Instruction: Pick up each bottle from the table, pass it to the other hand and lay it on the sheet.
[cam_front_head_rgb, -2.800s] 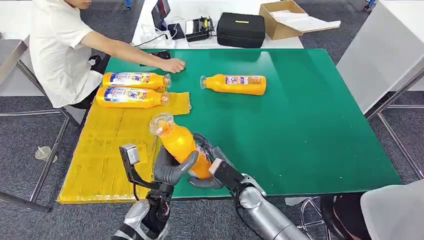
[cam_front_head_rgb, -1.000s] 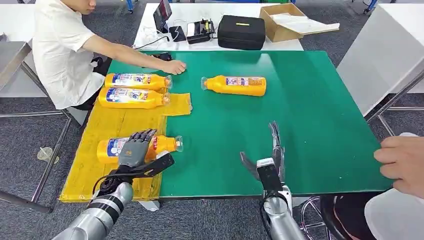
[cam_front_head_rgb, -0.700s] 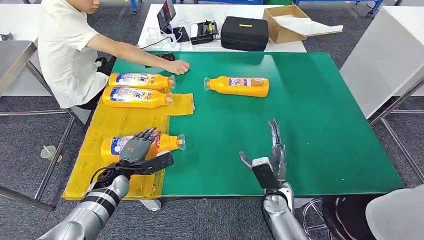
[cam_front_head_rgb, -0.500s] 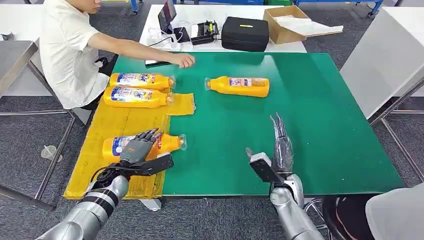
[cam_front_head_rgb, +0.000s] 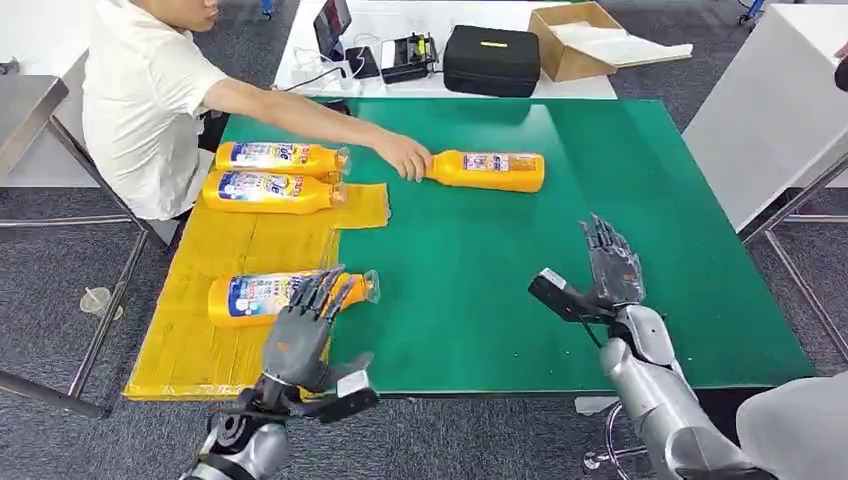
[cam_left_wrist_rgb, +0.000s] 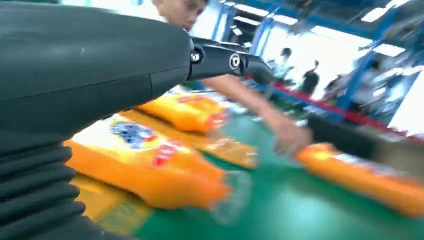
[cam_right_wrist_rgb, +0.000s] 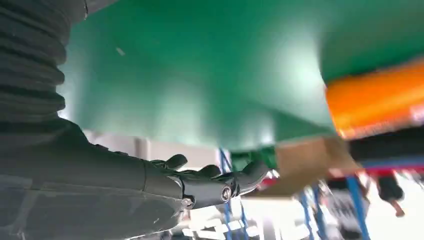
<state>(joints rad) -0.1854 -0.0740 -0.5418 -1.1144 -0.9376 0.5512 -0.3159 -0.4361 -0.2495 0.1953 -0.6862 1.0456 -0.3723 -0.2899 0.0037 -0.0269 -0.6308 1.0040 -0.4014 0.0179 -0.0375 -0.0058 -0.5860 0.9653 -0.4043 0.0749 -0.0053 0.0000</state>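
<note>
Three orange bottles lie on the yellow sheet (cam_front_head_rgb: 200, 340): two side by side at its far end (cam_front_head_rgb: 270, 157) (cam_front_head_rgb: 262, 190), and one near its front (cam_front_head_rgb: 285, 293) (cam_left_wrist_rgb: 150, 170) with its clear cap over the green table (cam_front_head_rgb: 600, 200). A further orange bottle (cam_front_head_rgb: 490, 170) (cam_left_wrist_rgb: 365, 177) (cam_right_wrist_rgb: 375, 97) lies on the green top, and a person's hand (cam_front_head_rgb: 405, 158) touches its cap end. My left hand (cam_front_head_rgb: 300, 345) (cam_left_wrist_rgb: 100, 65) hovers open just in front of the near bottle, holding nothing. My right hand (cam_front_head_rgb: 608, 268) (cam_right_wrist_rgb: 200, 185) is raised open over the table's right front part.
A person in a white shirt (cam_front_head_rgb: 140, 100) sits at the table's far left, arm stretched across it. Behind the table stand a black case (cam_front_head_rgb: 487, 60), a cardboard box (cam_front_head_rgb: 590, 35) and cabled devices (cam_front_head_rgb: 400, 55). A white table (cam_front_head_rgb: 780, 110) stands at the right.
My left hand has let go of the near bottle and drawn back toward me. My right hand moved right and forward. The person's hand reached over to the far bottle.
</note>
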